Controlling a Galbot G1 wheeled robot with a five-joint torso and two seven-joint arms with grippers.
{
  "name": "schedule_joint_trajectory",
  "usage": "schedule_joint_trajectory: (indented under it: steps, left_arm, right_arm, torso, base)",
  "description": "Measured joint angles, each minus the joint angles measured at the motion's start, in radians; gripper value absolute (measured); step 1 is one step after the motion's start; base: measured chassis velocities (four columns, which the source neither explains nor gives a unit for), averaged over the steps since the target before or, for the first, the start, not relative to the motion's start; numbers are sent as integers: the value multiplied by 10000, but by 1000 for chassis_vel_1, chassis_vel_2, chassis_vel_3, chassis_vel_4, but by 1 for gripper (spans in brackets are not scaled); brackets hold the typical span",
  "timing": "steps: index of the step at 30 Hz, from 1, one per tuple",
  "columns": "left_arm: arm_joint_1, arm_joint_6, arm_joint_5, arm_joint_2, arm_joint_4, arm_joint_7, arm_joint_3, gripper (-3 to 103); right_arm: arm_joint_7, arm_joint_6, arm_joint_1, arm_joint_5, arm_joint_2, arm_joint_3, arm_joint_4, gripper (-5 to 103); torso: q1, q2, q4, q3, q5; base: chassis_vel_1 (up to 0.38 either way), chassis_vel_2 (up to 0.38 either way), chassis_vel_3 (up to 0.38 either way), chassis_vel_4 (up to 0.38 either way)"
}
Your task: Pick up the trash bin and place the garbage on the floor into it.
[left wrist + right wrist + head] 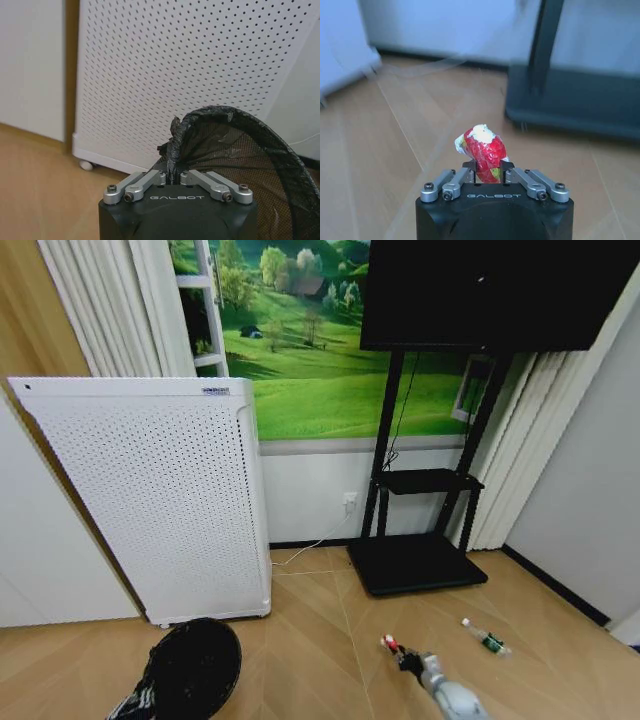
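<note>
L gripper (173,176) clamped low left; R gripper (489,172) clamped, prob. raised.

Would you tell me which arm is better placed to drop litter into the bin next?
The right: the right gripper is clamped on a crumpled red-and-white wrapper, while the left gripper pinches the round black mesh trash bin by its rim.

**Black housings, silver linkages**

Each wrist view shows a matte black gripper body printed "GALBOT" in pale capitals. The left gripper (174,172) and right gripper (488,170) carry paired silver aluminium link bars with dark hex screws, angling inward toward the fingertips. From the head, the right arm looks grey-silver.
</note>
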Motion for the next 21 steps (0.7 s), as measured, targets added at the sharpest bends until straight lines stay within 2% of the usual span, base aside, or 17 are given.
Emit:
schedule_joint_trajectory:
  steps: [1,2,3,6,7,8,10,12,13,16,21]
  left_arm:
    - [-93,238,-822,171,-107,-200,343,7]
    - [-93,238,-822,171,-107,-200,343,7]
    - [-214,347,-1225,287,-86,-304,634,7]
    - [-357,380,-1398,428,76,-412,1013,7]
    - [-321,382,-1558,535,72,-460,1360,7]
    - [-203,383,-1650,677,18,-466,1747,7]
    - [-193,383,-1658,765,16,-460,1919,7]
    - [-537,384,-1637,1327,253,-497,2643,7]
    - [-537,384,-1637,1327,253,-497,2643,7]
    - [-1945,362,-2333,2277,769,-1094,3839,7]
    - [-3071,300,-3007,2739,1214,-1381,4619,7]
  right_arm:
    - [-446,477,-597,394,-181,243,913,23]
    - [-446,477,-597,394,-181,243,913,23]
    - [-762,788,-1085,705,-290,459,1630,23]
    - [-1047,1135,-1712,1196,-395,663,2608,23]
    - [-1211,1313,-2040,1481,-449,668,3423,23]
    - [-1325,1389,-2218,1636,-534,584,4064,23]
    - [-1376,1408,-2287,1684,-559,537,4351,23]
    - [-1468,1444,-2595,1853,-588,474,5462,23]
    - [-1468,1444,-2595,1853,-588,474,5462,23]
    - [-1465,1620,-3026,2249,-691,315,6610,23]
    - [-1539,1909,-3311,2174,-766,226,7155,23]
  torso:
    - [0,0,3,0,11]
    - [0,0,3,0,11]
    - [0,0,7,-1,7]
    - [0,-1,4,0,-3]
    - [-1,0,5,-1,7]
    - [0,-1,21,0,6]
    - [-1,-1,23,0,6]
    - [-1,0,19,0,7]
    - [-1,0,19,0,7]
    - [-1,-1,4,1,4]
    - [0,-1,8,1,4]
  base:
    - [0,0,0,0]
    - [0,0,0,0]
    - [0,0,0,0]
    - [0,0,0,0]
    - [0,0,0,0]
    - [0,0,0,0]
    - [0,0,0,0]
    - [0,0,0,0]
    - [0,0,0,0]
    - [0,0,0,0]
    - [0,0,0,0]
